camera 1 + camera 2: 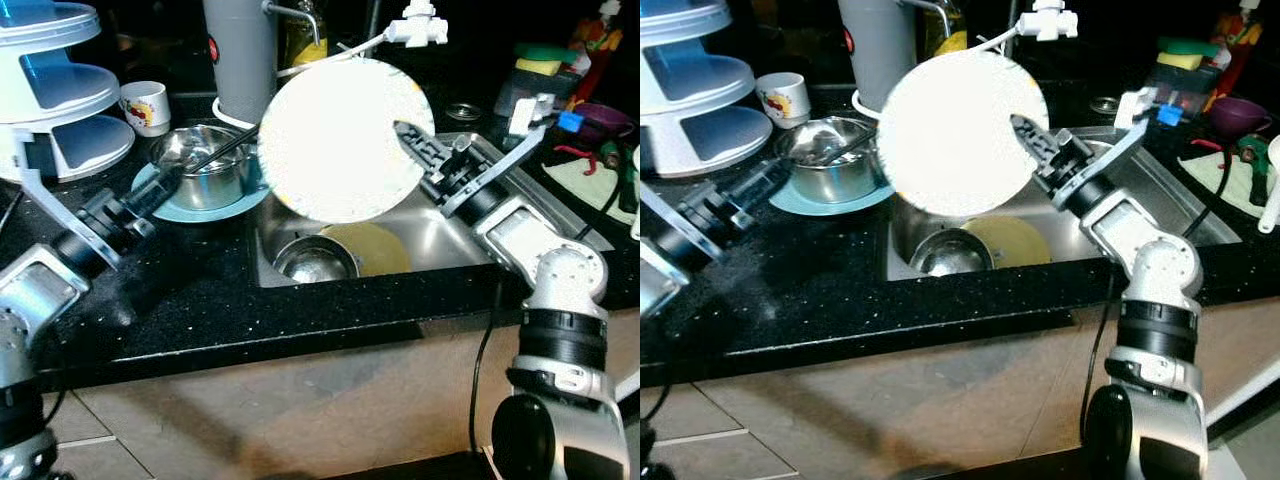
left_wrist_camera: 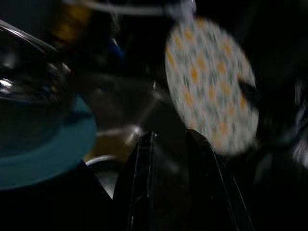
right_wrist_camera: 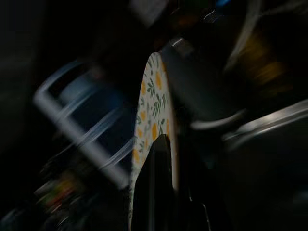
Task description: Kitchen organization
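Observation:
My right gripper (image 1: 400, 129) is shut on the right rim of a round white plate (image 1: 340, 140) with an orange and green pattern (image 3: 153, 113). It holds the plate upright above the steel sink (image 1: 450, 235). In the basin lie a steel bowl (image 1: 315, 258) and a yellow plate (image 1: 378, 246). My left gripper (image 1: 248, 136) is in front of the left side of a steel bowl (image 1: 200, 165) that sits on a teal plate (image 1: 185, 211) left of the sink. Its fingers (image 2: 144, 159) stand slightly apart with nothing between them, their tips well short of the held plate's left edge.
On the black counter (image 1: 200, 290) stand a white and blue tiered rack (image 1: 60, 90) at the far left, a mug (image 1: 147, 105) and a grey cylinder (image 1: 240, 55). A white faucet (image 1: 420, 25) sits behind the sink. Sponges (image 1: 545, 55) and a purple bowl (image 1: 600, 115) are at the right.

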`<state>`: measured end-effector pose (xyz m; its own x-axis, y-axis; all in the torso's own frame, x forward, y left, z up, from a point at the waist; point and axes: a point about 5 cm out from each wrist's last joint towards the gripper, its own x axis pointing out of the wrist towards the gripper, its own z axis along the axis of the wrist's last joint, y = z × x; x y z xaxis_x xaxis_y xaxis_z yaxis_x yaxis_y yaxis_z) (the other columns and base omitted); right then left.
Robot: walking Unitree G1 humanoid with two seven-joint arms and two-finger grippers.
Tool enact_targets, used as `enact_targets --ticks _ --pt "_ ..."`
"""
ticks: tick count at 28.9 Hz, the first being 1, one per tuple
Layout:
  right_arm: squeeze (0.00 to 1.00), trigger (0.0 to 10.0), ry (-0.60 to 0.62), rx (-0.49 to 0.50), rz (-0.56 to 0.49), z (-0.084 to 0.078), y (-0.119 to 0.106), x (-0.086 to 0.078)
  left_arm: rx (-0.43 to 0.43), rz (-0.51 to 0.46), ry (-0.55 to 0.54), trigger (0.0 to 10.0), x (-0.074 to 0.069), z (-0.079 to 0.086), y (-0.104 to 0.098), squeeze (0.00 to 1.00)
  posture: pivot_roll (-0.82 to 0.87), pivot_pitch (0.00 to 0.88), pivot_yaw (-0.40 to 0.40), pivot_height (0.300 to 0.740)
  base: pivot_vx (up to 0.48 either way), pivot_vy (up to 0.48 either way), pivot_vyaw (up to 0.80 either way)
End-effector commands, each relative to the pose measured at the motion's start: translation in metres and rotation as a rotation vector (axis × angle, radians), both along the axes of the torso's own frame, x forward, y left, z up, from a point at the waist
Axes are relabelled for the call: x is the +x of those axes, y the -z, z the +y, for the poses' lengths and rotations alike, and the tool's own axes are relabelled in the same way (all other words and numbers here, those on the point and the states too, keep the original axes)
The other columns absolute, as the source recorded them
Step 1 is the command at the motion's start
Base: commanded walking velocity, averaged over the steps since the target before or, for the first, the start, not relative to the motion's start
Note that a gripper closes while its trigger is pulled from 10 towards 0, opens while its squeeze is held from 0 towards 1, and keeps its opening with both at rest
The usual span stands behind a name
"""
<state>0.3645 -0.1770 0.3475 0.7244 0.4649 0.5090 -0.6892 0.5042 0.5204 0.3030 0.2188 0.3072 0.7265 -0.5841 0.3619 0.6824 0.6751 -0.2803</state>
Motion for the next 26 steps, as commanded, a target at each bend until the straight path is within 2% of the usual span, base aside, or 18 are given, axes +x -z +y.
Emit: enact_targets --ticks 1,2,3,6,7,8,9,11,12,13,14,15,18,19,20,22,23,26 --pt "0.0 0.0 0.078 -0.003 -0.019 -0.007 -0.005 0.002 0.094 0.012 0.02 10.0 -0.001 -0.009 0.008 0.0 0.04 0.191 0.005 0.74 0.0 0.0 0.0" --pt "0.0 0.0 0.184 -0.043 -0.029 -0.013 -0.006 0.006 0.179 0.016 0.052 10.0 -0.001 -0.022 0.016 0.0 0.04 0.19 0.006 0.74 0.0 0.0 0.0" --pt "0.0 0.0 0.301 -0.14 -0.039 -0.016 -0.005 0.011 0.253 0.013 0.068 10.0 0.0 -0.033 0.022 0.0 0.03 0.185 0.009 0.74 0.0 0.0 0.0" --pt "0.0 0.0 0.367 -0.213 -0.049 -0.017 -0.004 0.013 0.284 0.008 0.076 10.0 0.001 -0.038 0.025 0.0 0.03 0.185 0.009 0.74 0.0 0.0 0.0" --pt "0.0 0.0 0.444 -0.319 -0.071 -0.016 -0.002 0.015 0.334 0.0 0.065 10.0 0.003 -0.044 0.028 0.0 0.03 0.185 0.009 0.74 0.0 0.0 0.0" --pt "0.0 0.0 0.444 -0.319 -0.071 -0.016 -0.002 0.015 0.334 0.0 0.065 10.0 0.003 -0.044 0.028 0.0 0.03 0.185 0.009 0.74 0.0 0.0 0.0" --pt "0.0 0.0 0.481 -0.425 -0.085 -0.01 0.004 0.018 0.448 -0.018 0.034 10.0 0.008 -0.05 0.033 0.0 0.03 0.185 0.009 0.74 0.0 0.0 0.0" --pt "0.0 0.0 0.481 -0.425 -0.085 -0.01 0.004 0.018 0.448 -0.018 0.034 10.0 0.008 -0.05 0.033 0.0 0.03 0.185 0.009 0.74 0.0 0.0 0.0" --pt "0.0 0.2 0.49 -0.523 -0.102 0.0 0.013 0.021 0.59 -0.047 0.008 10.0 0.013 -0.057 0.041 0.0 0.04 0.176 0.008 0.74 0.0 0.0 0.0" --pt "0.0 0.9 0.479 -0.62 -0.117 0.011 0.025 0.025 0.677 -0.077 -0.006 10.0 0.019 -0.064 0.047 0.0 0.04 0.172 0.007 0.74 0.0 0.0 0.0" --pt "0.0 0.9 0.445 -0.697 -0.117 0.022 0.037 0.028 0.74 -0.115 -0.023 10.0 0.024 -0.07 0.05 0.0 0.04 0.169 0.008 0.74 0.0 0.0 0.0" --pt "0.0 1.5 0.417 -0.753 -0.119 0.029 0.045 0.031 0.765 -0.141 -0.04 10.0 0.027 -0.073 0.05 0.0 0.04 0.169 0.008 0.74 0.0 0.0 0.0" --pt "0.0 1.9 0.394 -0.792 -0.12 0.035 0.05 0.032 0.771 -0.162 -0.059 10.0 0.03 -0.075 0.049 0.0 0.04 0.169 0.008 0.74 0.0 0.0 0.0" --pt "0.0 2.2 0.34 -0.839 -0.117 0.044 0.059 0.034 0.761 -0.189 -0.097 10.0 0.036 -0.077 0.045 0.0 0.04 0.165 0.007 0.74 0.0 0.0 0.0" --pt "0.0 6.5 0.305 -0.878 -0.109 0.049 0.066 0.035 0.754 -0.198 -0.11 10.0 0.039 -0.079 0.044 0.0 0.04 0.165 0.007 0.74 0.0 0.0 0.0" --pt "0.0 6.5 0.284 -0.915 -0.107 0.052 0.071 0.036 0.755 -0.203 -0.113 10.0 0.042 -0.08 0.043 0.0 0.03 0.166 0.008 0.74 0.0 0.0 0.0" --pt "0.0 9.7 0.272 -0.94 -0.105 0.055 0.075 0.037 0.771 -0.21 -0.114 10.0 0.043 -0.081 0.043 0.0 0.03 0.166 0.008 0.74 0.0 0.0 0.0" --pt "0.0 10.0 0.253 -0.966 -0.083 0.058 0.083 0.039 0.803 -0.226 -0.113 10.0 0.046 -0.084 0.043 0.0 0.03 0.166 0.008 0.74 0.0 0.0 0.0"
